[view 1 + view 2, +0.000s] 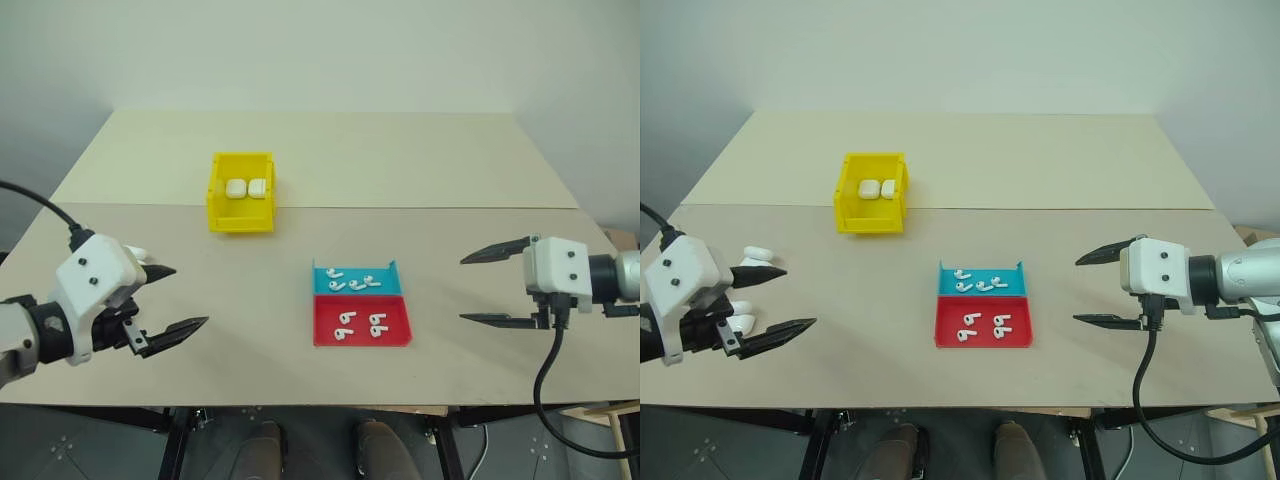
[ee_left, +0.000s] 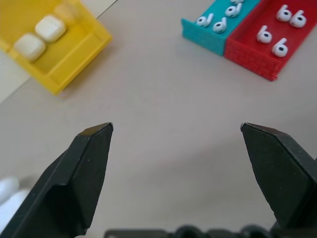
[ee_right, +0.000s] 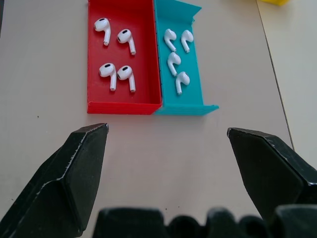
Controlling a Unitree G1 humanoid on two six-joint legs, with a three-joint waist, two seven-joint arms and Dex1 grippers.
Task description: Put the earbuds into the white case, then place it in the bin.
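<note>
Both hands gape wide — left hand [image 1: 170, 300], right hand [image 1: 495, 287] — over bare table [image 1: 430, 170].

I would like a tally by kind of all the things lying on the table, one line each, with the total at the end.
Tiny glossy white stemmed earbuds: 8 (4 in the red tray, 4 in the teal tray)
Glossy white rounded cases: 4 (2 in the bin, 2 by the left gripper)
Bright yellow plastic bin: 1
Shallow red tray: 1
Shallow teal tray: 1
Total: 15
</note>
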